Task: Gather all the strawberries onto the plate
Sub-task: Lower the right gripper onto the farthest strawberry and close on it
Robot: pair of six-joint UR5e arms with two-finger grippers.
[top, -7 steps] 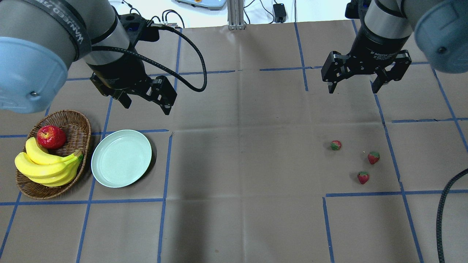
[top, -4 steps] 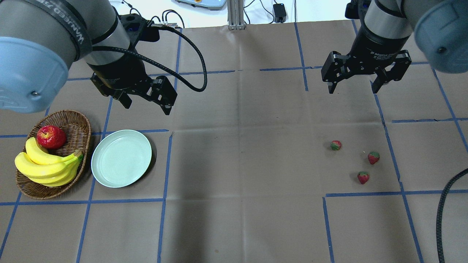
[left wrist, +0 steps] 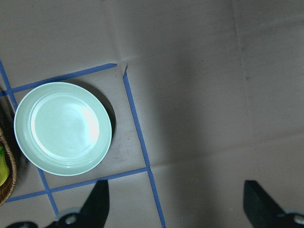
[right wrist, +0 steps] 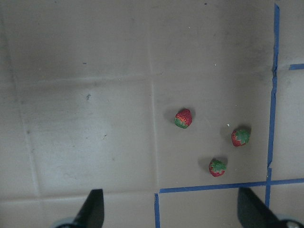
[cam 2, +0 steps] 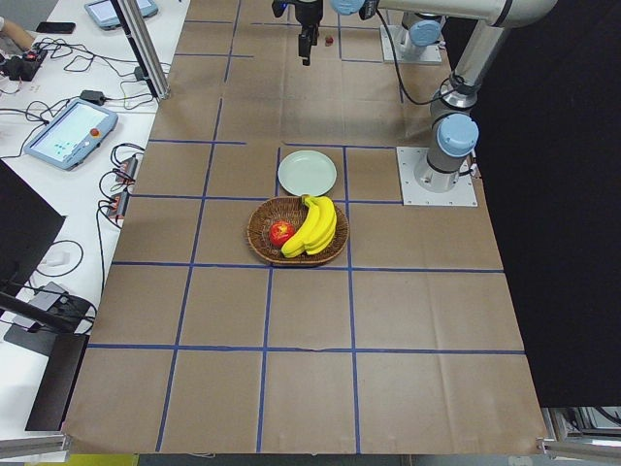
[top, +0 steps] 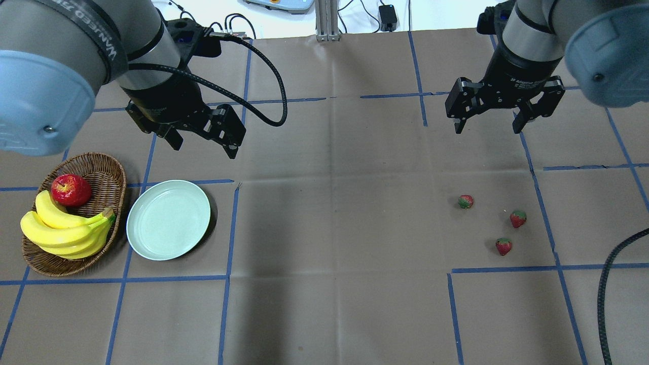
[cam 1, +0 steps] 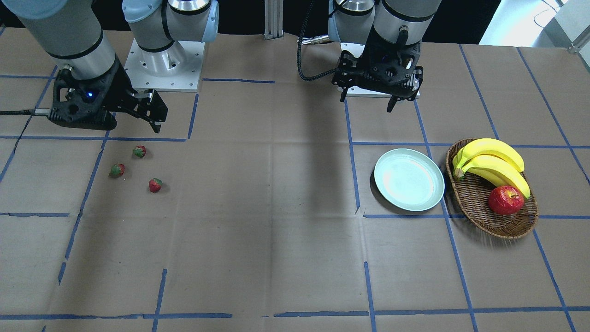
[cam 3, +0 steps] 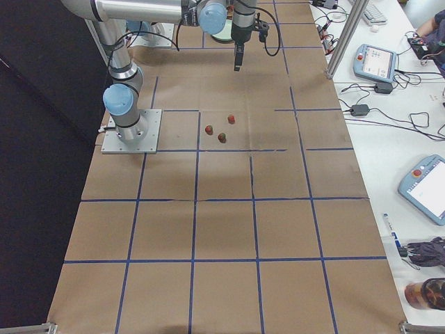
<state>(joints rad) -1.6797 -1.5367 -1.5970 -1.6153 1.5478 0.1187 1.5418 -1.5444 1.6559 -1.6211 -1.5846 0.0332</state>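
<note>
Three small red strawberries with green caps lie on the brown table at the right of the overhead view: one [top: 466, 202], a second [top: 517, 219] and a third [top: 503, 246]. They also show in the right wrist view [right wrist: 183, 118]. The pale mint-green plate [top: 168, 219] lies empty at the left, next to the basket; it also shows in the left wrist view [left wrist: 62, 127]. My right gripper [top: 489, 125] is open and empty, held high behind the strawberries. My left gripper [top: 205, 147] is open and empty, above the table just behind the plate.
An oval wicker basket [top: 107, 175] left of the plate holds a red apple [top: 71, 189] and a bunch of bananas [top: 66, 230]. Blue tape lines grid the table. A black cable [top: 608, 294] hangs at the right edge.
My right gripper has moved slightly down, still open. The left arm, the strawberries and the plate have not moved.
</note>
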